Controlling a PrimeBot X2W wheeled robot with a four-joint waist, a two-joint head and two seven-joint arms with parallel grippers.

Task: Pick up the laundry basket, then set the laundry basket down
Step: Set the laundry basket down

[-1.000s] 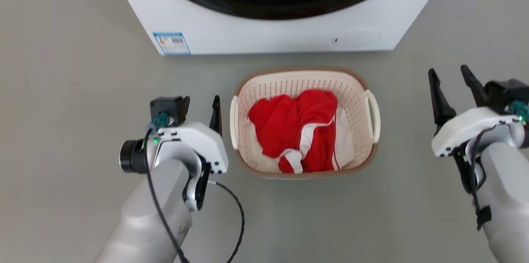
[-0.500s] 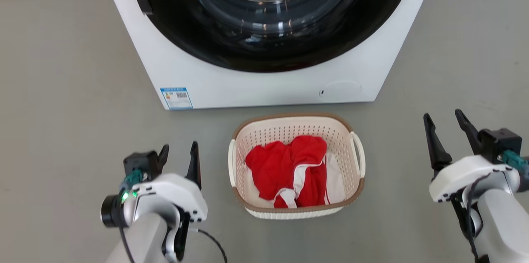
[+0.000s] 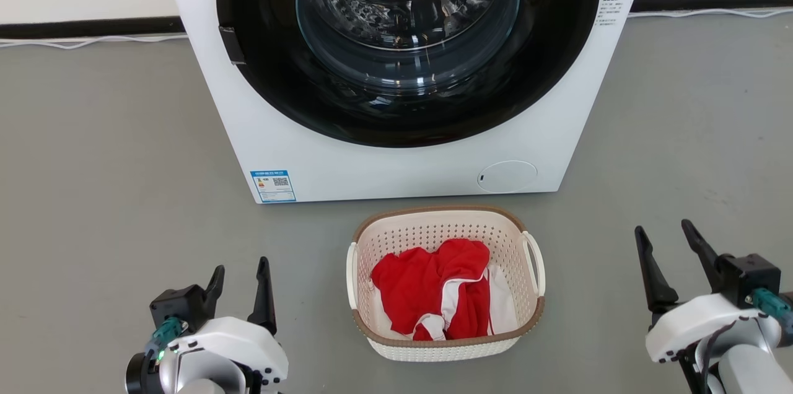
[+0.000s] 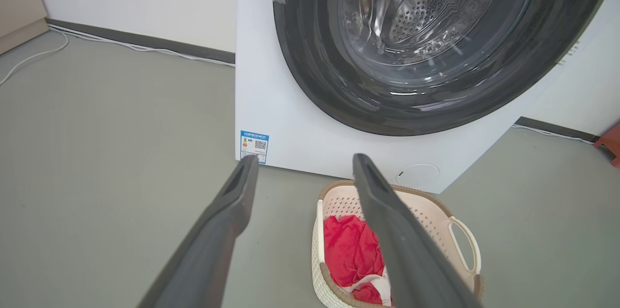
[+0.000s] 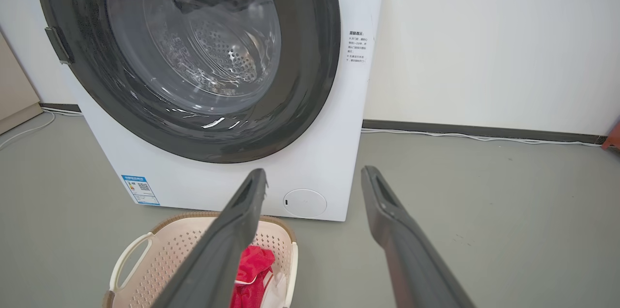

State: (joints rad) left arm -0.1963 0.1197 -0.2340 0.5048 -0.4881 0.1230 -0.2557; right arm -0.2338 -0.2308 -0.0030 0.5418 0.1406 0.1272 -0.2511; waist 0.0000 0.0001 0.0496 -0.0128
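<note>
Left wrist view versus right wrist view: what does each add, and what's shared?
Left wrist view: the left pincer, open, with the laundry basket at lower right and much of the red garment. Right wrist view: the right pincer, open, the basket at lower left, and a long white wall. Both: the washing machine, its blue label and the grey floor.

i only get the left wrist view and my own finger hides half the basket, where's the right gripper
observer: head view has the right gripper open, off to the right of the laundry basket, not touching it.
operator: is the basket's near rim down on the floor
observer: yes, the whole basket rests on the floor, just before the washing machine.
operator: is my left gripper off the handle
observer: yes, bare floor lies between the left gripper and the left handle.
</note>
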